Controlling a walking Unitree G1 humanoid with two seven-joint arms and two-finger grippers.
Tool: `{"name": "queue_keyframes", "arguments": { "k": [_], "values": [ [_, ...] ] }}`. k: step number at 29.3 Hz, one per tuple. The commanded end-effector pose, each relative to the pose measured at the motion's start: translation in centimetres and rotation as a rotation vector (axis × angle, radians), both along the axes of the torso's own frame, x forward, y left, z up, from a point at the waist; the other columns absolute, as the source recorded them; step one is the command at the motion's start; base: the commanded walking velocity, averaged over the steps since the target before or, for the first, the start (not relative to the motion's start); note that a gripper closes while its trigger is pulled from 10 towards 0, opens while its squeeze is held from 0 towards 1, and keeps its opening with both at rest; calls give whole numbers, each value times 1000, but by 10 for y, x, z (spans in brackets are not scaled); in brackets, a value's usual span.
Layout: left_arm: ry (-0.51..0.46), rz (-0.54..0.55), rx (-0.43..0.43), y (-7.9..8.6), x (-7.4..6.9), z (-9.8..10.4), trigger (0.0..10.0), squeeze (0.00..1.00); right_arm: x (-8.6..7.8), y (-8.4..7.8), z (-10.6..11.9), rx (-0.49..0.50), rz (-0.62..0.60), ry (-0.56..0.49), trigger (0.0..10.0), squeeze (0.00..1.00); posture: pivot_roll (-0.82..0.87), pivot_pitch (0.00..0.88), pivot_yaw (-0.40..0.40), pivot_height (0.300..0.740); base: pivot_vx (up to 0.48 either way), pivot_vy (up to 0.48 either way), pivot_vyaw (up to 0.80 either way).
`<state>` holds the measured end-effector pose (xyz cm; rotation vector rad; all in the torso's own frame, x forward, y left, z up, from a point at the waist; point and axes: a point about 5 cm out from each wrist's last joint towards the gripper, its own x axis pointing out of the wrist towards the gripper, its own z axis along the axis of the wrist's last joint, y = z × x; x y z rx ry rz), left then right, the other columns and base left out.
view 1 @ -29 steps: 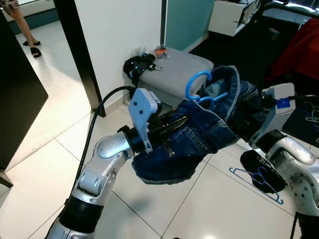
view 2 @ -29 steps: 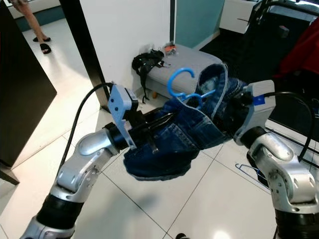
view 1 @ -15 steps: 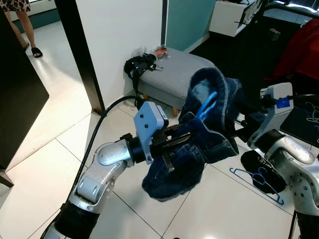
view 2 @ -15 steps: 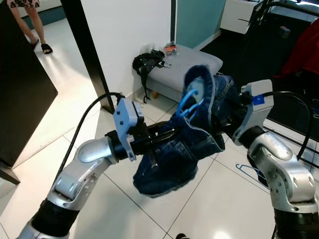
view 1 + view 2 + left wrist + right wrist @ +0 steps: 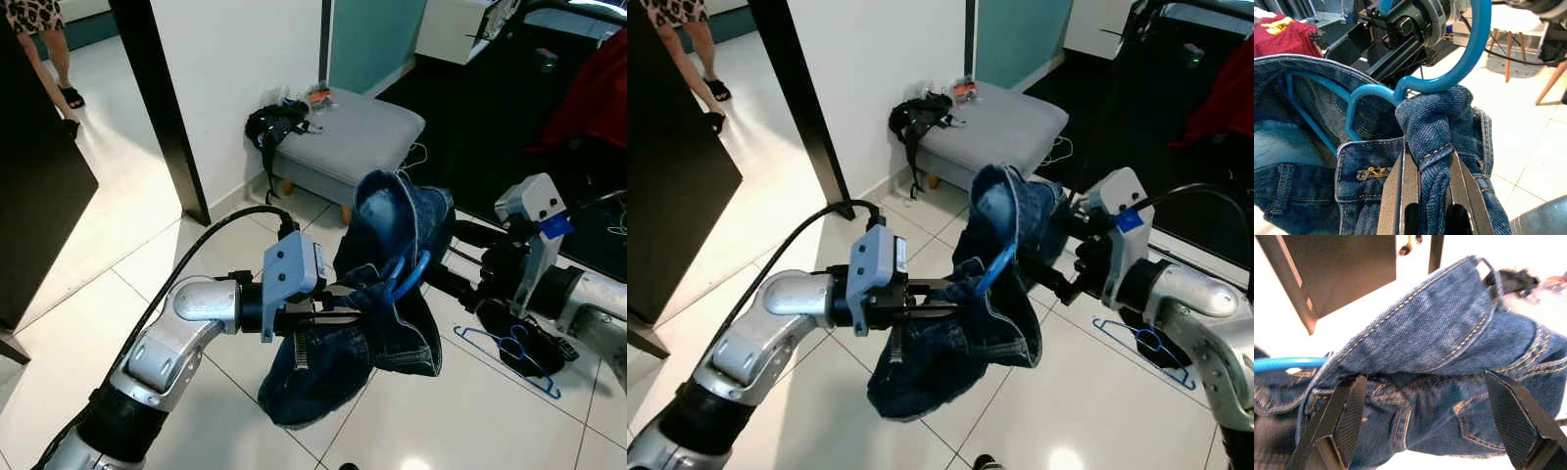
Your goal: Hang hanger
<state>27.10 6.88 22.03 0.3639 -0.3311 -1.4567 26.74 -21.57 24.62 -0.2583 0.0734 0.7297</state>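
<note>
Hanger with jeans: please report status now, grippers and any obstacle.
Left gripper shut on jeans fold. Right gripper open, fingers astride the denim. Blue hanger threaded in jeans, not yet hung. Grey ottoman ahead; spare hanger on floor.

The white tiled floor [image 5: 118, 255] carries a grey footstool [image 5: 355, 137] against the wall, with a black strap bundle [image 5: 272, 122] on it. 1 blue hanger [image 5: 509, 348] lies flat on the tiles.

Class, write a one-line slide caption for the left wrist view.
Left gripper pinches a fold of denim jeans threaded on a blue hanger.
</note>
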Motion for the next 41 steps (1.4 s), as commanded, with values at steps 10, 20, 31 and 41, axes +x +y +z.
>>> {"name": "queue_keyframes", "arguments": {
  "k": [10, 20, 31, 41],
  "values": [
    [-28, -197, 26, -14, -15, 13, 10000, 0, -8, 14, -7, -21, 102, 45, 10000, 0, -47, 207, 21, 740, 0, 0, 0],
    [-60, -320, 89, -9, -21, 18, 10000, 0, -7, -3, 20, 128, 139, 18, 10000, 0, -36, 211, 11, 740, 0, 0, 0],
    [-114, -307, 120, -11, -16, 17, 10000, 0, -14, -9, 11, 131, 196, 105, 10000, 0, -41, 204, 13, 740, 0, 0, 0],
    [-163, -289, 73, -12, -8, 32, 10000, 0, -6, -30, 3, 186, 79, 136, 10000, 0, -63, 189, 14, 740, 0, 0, 0]
  ]
}}
